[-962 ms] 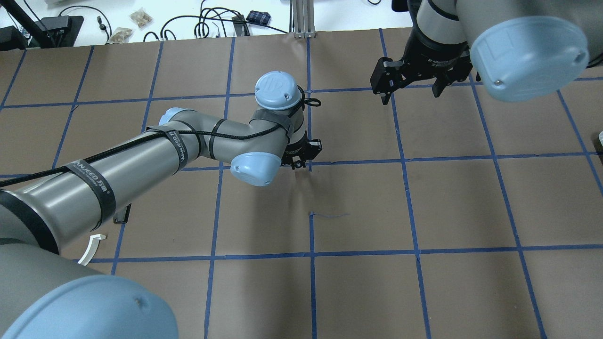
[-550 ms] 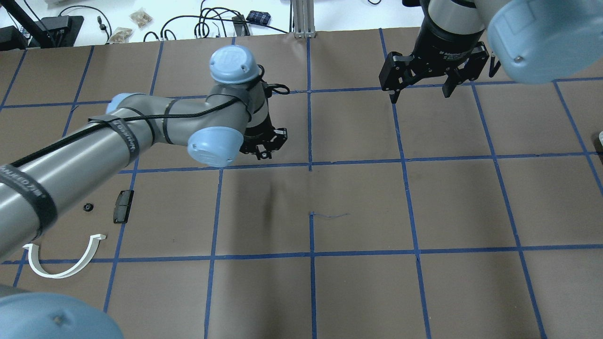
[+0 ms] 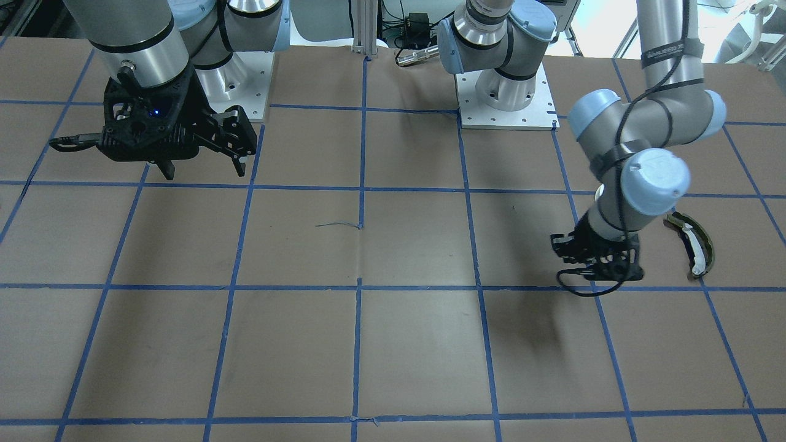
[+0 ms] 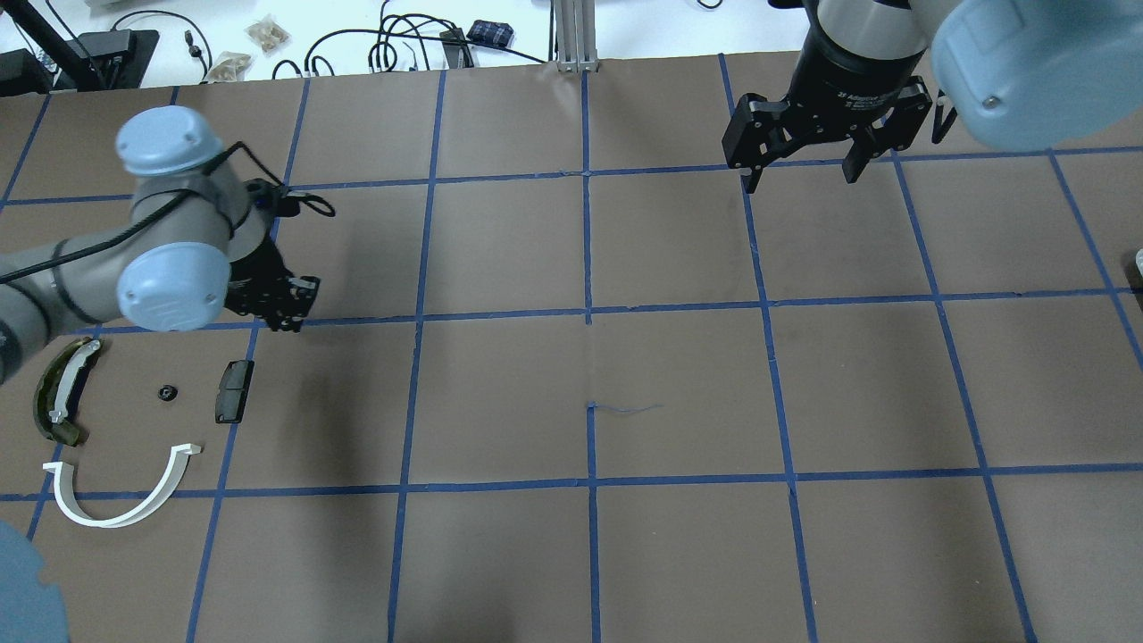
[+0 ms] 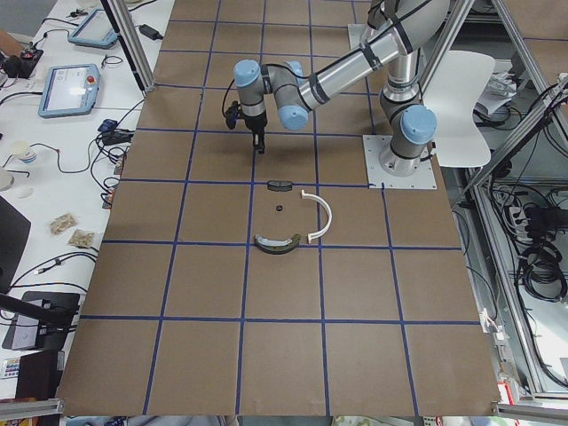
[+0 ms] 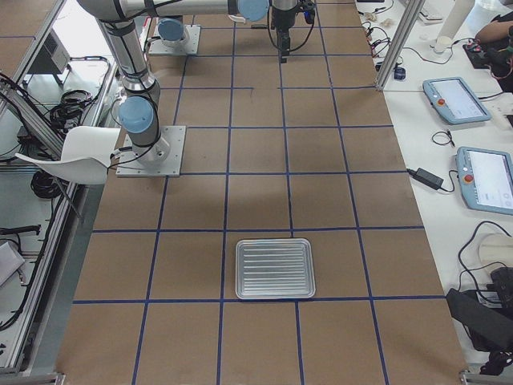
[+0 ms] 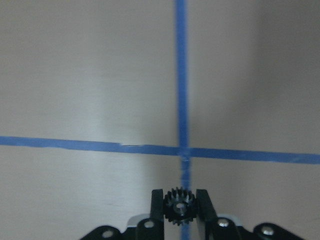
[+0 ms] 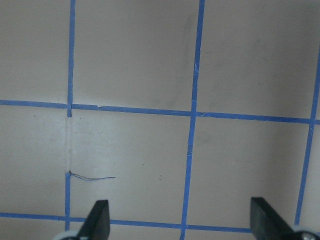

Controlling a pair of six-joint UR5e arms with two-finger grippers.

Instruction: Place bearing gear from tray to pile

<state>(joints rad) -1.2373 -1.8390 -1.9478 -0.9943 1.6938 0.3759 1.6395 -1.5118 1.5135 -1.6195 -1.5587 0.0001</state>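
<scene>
My left gripper (image 4: 287, 314) is shut on a small black bearing gear (image 7: 180, 208), which sits upright between its fingers in the left wrist view. It hovers over a blue tape crossing, just beyond the pile at the table's left. The pile holds a white half-ring arc (image 4: 120, 502), an olive-green curved piece with a white strip (image 4: 59, 393), a dark flat block (image 4: 234, 391) and a tiny black part (image 4: 166, 392). My right gripper (image 4: 799, 183) is open and empty at the far right. The metal tray (image 6: 275, 269) shows only in the exterior right view.
Brown paper with a blue tape grid (image 4: 589, 313) covers the table. Cables and small bags (image 4: 268, 36) lie beyond the far edge. The two arm bases (image 3: 506, 98) stand at the robot's side of the table.
My left arm has swung left from the table's middle to just beyond the pile, uncovering the olive piece and the white arc. The right gripper shifted slightly right.
</scene>
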